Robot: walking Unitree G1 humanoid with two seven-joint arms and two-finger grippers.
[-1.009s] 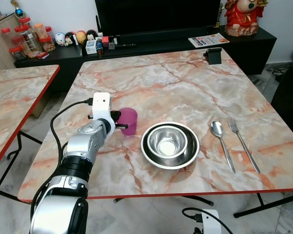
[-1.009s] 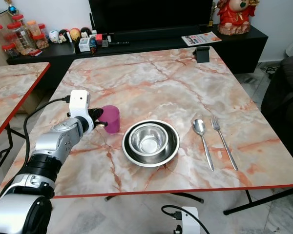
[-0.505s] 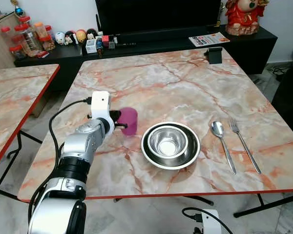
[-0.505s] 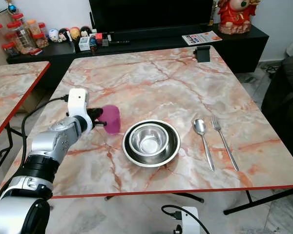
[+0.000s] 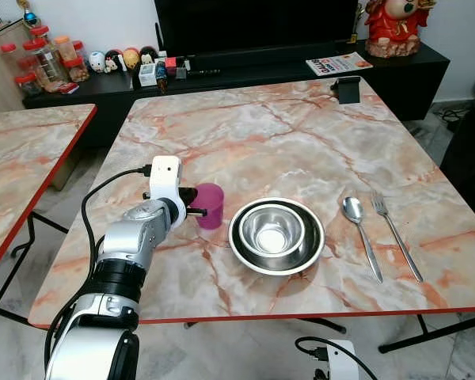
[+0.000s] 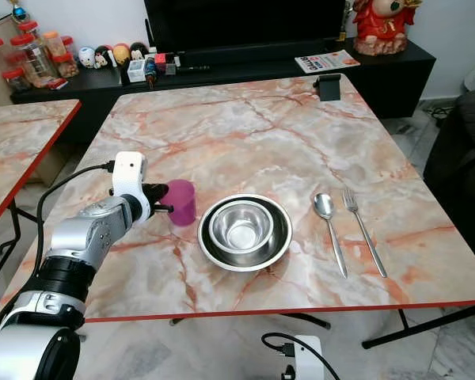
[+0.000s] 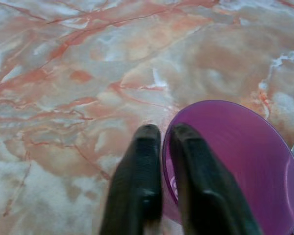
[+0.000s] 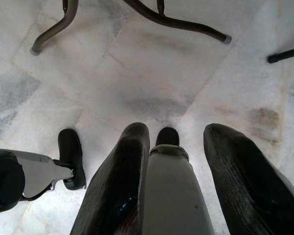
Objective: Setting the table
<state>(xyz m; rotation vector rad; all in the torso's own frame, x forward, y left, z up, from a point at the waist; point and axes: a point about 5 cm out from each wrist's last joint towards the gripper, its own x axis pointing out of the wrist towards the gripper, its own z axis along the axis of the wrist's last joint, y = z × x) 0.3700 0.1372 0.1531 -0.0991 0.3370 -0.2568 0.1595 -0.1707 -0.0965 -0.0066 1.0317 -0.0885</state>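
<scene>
L gripper (image 7: 160, 134) jaws pinched on purple cup (image 5: 210, 205) rim, upright on marble surface (image 5: 285, 134), beside steel bowl (image 5: 275, 233). R gripper (image 8: 186, 161) jaws apart, idle above floor.

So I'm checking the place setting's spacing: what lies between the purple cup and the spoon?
The steel bowl, sitting in a larger steel dish, lies between the purple cup and the spoon; the head views show it.

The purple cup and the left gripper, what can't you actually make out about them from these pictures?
- Purple cup, head views: its side toward the left gripper is hidden by the fingers.
- Left wrist view: the cup's far rim is cut off by the picture's edge, and its base cannot be seen, so whether it rests on the table cannot be told.
- Cup's contents: the inside looks bare, but the bottom is partly hidden behind one finger.
</scene>
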